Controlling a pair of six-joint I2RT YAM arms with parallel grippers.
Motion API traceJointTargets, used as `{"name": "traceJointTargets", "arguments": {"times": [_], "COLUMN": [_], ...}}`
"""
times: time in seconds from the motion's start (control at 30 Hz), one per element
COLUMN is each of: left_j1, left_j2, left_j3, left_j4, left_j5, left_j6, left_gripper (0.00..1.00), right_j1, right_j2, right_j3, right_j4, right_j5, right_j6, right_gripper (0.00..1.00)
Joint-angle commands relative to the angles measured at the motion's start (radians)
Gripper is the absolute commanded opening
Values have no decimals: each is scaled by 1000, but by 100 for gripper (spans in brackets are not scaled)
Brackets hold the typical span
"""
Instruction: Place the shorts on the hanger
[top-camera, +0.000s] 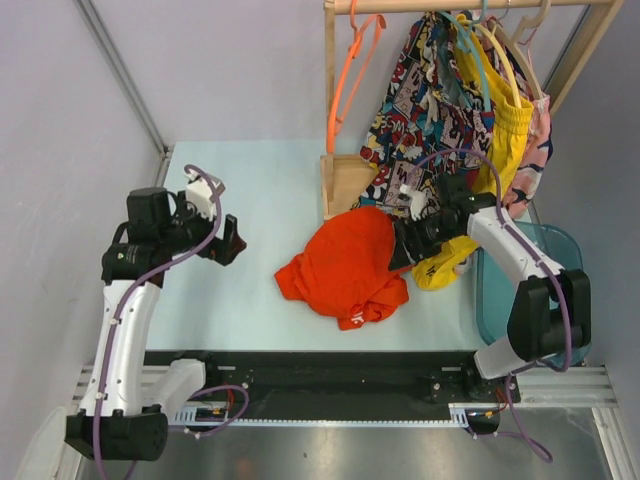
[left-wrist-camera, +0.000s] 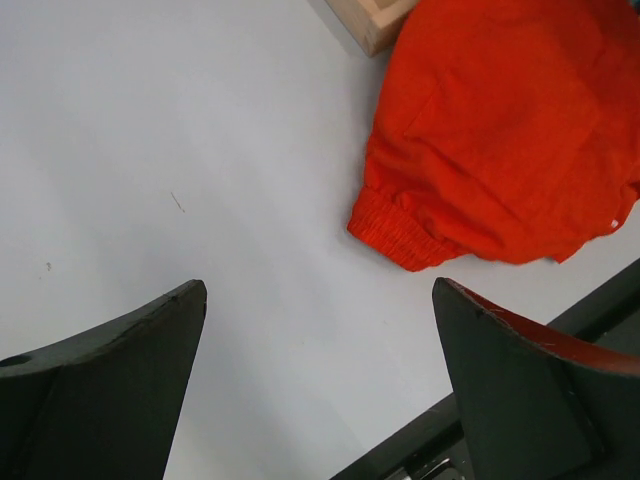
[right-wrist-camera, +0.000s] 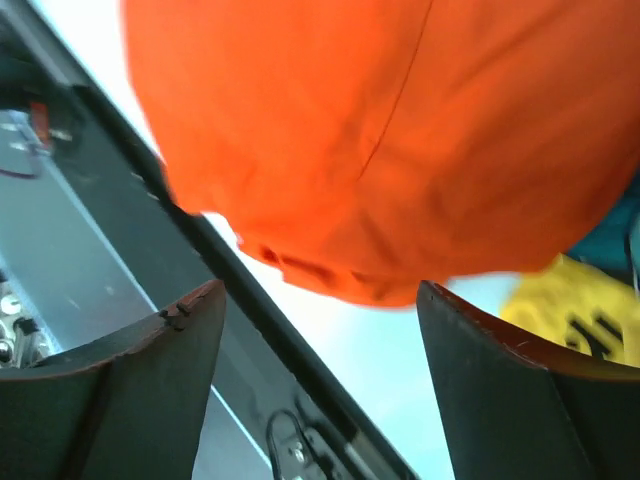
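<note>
The orange-red shorts (top-camera: 345, 265) lie crumpled on the pale table, near its middle. They also show in the left wrist view (left-wrist-camera: 500, 130) and fill the top of the right wrist view (right-wrist-camera: 380, 140). The thin orange hanger (top-camera: 348, 75) hangs from the wooden rail at the back. My left gripper (top-camera: 232, 241) is open and empty, to the left of the shorts and apart from them. My right gripper (top-camera: 398, 247) is open at the shorts' right edge, with nothing between its fingers.
A wooden rack (top-camera: 345, 180) stands behind the shorts. Comic-print shorts (top-camera: 425, 90) and yellow shorts (top-camera: 505, 140) hang on it, with teal and beige hangers. A yellow cloth (top-camera: 445, 265) lies under my right arm. A teal tray (top-camera: 545, 290) sits at right.
</note>
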Motion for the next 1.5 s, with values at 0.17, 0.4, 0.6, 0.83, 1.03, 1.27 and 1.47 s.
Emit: {"name": "traceJointTargets", "arguments": {"times": [0.17,0.4,0.6,0.83,1.03,1.27,1.47], "left_j1": [3,100,276,331,341,341,342], "left_j2": [47,97,149,146,139,114,22], "left_j3": [-88,-75,-44,-36,-52,-49,-79], "left_j4": [27,81,41,3,14,89,204], "left_j5": [120,195,261,270,319,395,424], "left_j6": [53,-79,-87,-33,-16,-20,-15], "left_gripper": [100,100,100,100,99,99,100], "right_j1": [350,761,902,867,824,720,588], "right_j2": [-172,4,211,364,268,-69,-281], "right_j3": [9,57,86,86,98,195,207], "right_j4": [135,301,457,595,588,483,636], "right_j5": [346,676,779,903,816,292,-25], "right_j6": [-187,-368,-407,-423,-426,-335,-132], "right_gripper": [88,99,100,87,0,0,0]}}
